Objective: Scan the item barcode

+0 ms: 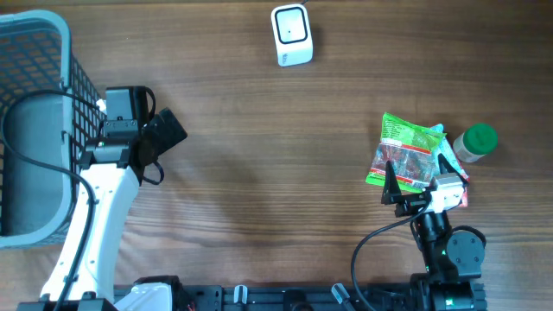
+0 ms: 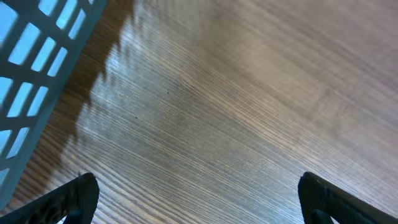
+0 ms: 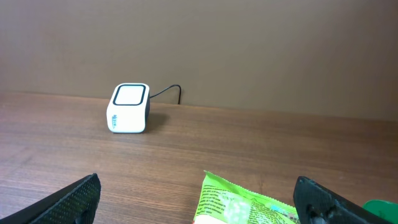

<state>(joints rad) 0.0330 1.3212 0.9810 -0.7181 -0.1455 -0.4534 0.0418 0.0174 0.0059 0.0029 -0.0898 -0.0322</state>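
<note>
The green snack packet [image 1: 415, 154] lies flat on the wooden table [image 1: 259, 181], on the right side and near the robot. The right gripper [image 1: 419, 179] hangs directly over the packet's near end. Its 2 fingers are spread wide, one on each side, and they grip nothing. In the right wrist view the packet's [image 3: 242, 202] far end pokes up between the 2 dark fingers [image 3: 68, 199]. A bottle with a green cap [image 1: 476, 142] stands just beside the packet on its right. The white scanner [image 1: 291, 34] sits well apart, at the far edge of the table and off to the left (its cable runs off behind it). The left gripper [image 1: 147, 130] is far from the packet, next to the blue-grey basket [image 1: 34, 39]. Its jaws are wide apart too, with only bare wood between them [image 2: 199, 202].

The right gripper covers the near part of the packet in the overhead view, and the wrist view crops off all but its far end. No barcode can be made out on the printed face, because the print is too small to read. The bottle shows only as a green sliver [image 3: 382, 208] in the wrist view.

The packet's long axis appears to run from the robot towards the far edge. Its far end leans a little to the right.
</note>
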